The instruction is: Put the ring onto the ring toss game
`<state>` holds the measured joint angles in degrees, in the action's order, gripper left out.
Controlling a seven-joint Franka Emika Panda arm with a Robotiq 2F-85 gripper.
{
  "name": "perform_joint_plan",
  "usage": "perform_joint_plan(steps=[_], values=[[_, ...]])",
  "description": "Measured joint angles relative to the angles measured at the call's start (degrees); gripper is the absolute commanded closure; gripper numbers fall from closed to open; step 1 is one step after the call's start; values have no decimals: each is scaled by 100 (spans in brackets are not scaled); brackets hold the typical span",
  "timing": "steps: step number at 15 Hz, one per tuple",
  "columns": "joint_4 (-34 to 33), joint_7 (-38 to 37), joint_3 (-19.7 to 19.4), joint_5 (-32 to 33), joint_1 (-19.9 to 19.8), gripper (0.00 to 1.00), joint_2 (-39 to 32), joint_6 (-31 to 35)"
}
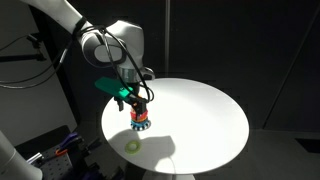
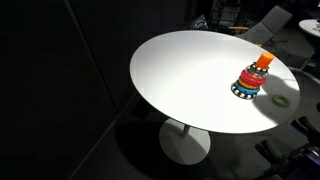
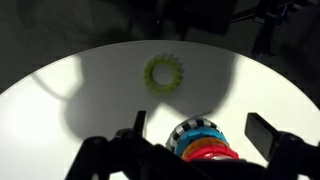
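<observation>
While the pincer (image 3: 201,126) hangs off to one side of the game (image 1: 140,121), its fingers (image 3: 264,134) stand spread to either side of the stack's top in the wrist view, with a gap on each side and nothing pinched. The yellow-green ring (image 3: 165,71) lies flat on the round white desk (image 1: 200,110); in both exterior views it rests near the game's blue base, not touching it, and close to the desk's edge

White jointed arm (image 1: 72,20) descends from the upper left, wrist near vertical. Black two-finger gripper (image 1: 135,100) points straight down; fingers (image 3: 265,135) are spread wide apart.
</observation>
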<state>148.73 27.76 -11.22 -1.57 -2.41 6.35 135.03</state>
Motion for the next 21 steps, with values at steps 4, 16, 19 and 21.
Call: perform_joint_plan(steps=[4,16,19,21], values=[[178,0,43,0,-42,0,-277,536],[340,-46,171,228,-373,0,-1574,2086],[325,-53,306,227,-481,0,-1857,2334],[298,-69,386,227,-536,0,-2011,2444]])
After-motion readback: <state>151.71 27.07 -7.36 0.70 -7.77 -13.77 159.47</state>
